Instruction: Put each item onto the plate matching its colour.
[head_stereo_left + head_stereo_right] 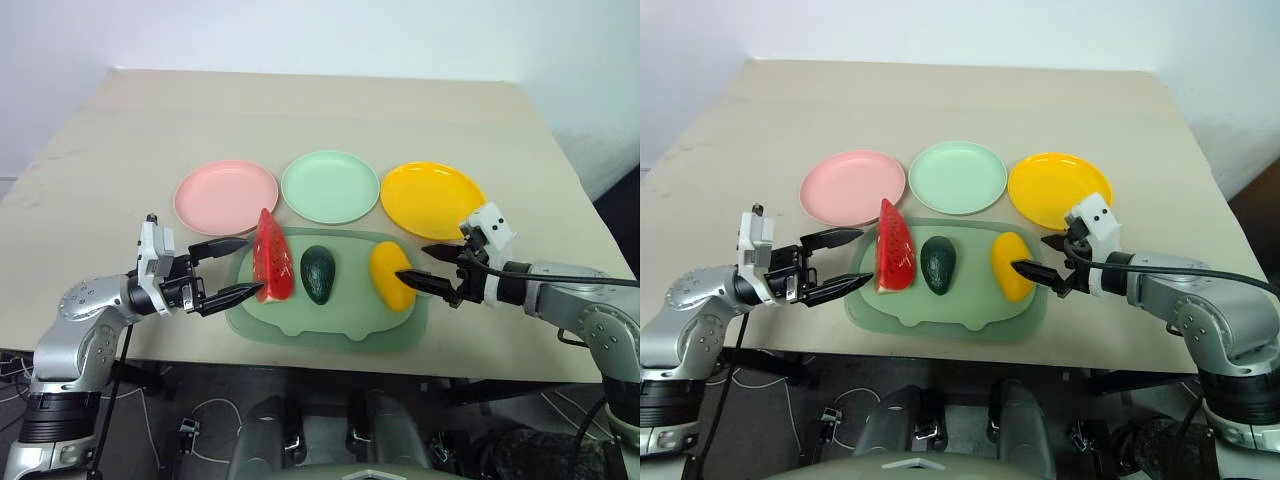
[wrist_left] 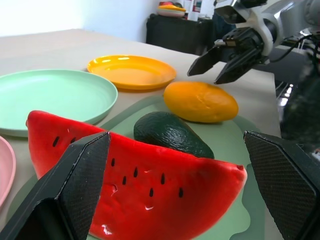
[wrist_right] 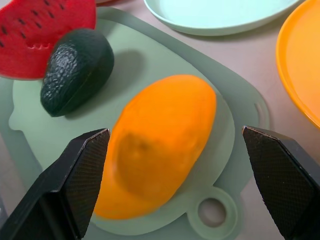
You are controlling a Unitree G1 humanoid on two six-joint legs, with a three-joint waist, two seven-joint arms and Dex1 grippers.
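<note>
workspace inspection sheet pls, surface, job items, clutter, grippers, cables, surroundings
surface: beige table; green mat at its near edge.
job's things: watermelon wedge, avocado and yellow mango all on the mat; pink plate, mint plate and yellow plate behind it, all empty.
clutter: nothing seen.
grippers: left gripper open beside the wedge; right gripper open at the mango; neither holds anything.
cables: black cable along the right arm; loose cables on the floor.
surroundings: white wall.
</note>
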